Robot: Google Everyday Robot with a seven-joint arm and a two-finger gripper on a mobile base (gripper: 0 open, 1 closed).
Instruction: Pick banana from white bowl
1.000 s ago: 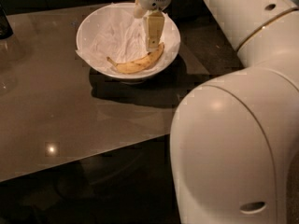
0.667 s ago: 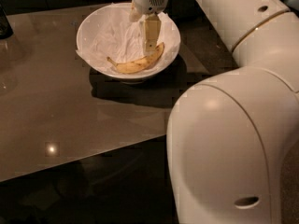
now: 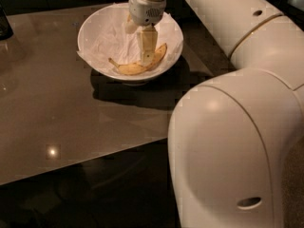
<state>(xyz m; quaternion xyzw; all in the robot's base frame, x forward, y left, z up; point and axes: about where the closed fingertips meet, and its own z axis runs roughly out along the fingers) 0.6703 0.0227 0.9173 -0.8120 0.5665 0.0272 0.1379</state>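
The banana (image 3: 133,69) lies on the crumpled paper (image 3: 109,37) in the white bowl (image 3: 171,37), directly beneath the gripper (image 3: 145,53) and unmoved. Your gripper has sunk a little but is still well above the fruit, so the grasp is yet to come. Its fingers are apart, not clamped. The fruit is curved, ripe yellow and brown-speckled.

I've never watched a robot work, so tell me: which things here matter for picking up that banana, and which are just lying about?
Part of the job:
banana, lying in the white bowl
gripper, still well above the banana

Just lying about:
crumpled paper lining the bowl
dark object at the table's far left edge
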